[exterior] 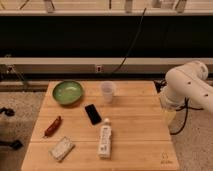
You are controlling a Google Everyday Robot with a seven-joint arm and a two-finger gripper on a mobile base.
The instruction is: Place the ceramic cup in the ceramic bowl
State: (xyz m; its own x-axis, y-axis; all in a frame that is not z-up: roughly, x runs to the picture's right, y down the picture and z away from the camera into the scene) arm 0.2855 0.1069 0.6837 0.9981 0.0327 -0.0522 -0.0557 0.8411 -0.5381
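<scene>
One gripper (169, 117) hangs off the right edge of the table (140, 135), under the arm (187, 85), well apart from everything; open or closed, cannot tell. Cup (107, 92) stands upright, far middle, its right side unobstructed for a reach. Bowl (68, 93) sits near its left, empty, mouth up, likely ready to receive it.

Table (135, 132) matt wood; bowl (68, 92) glossy; cup (107, 92) perhaps translucent plastic; claw (169, 117) pale, by table's right edge.
</scene>
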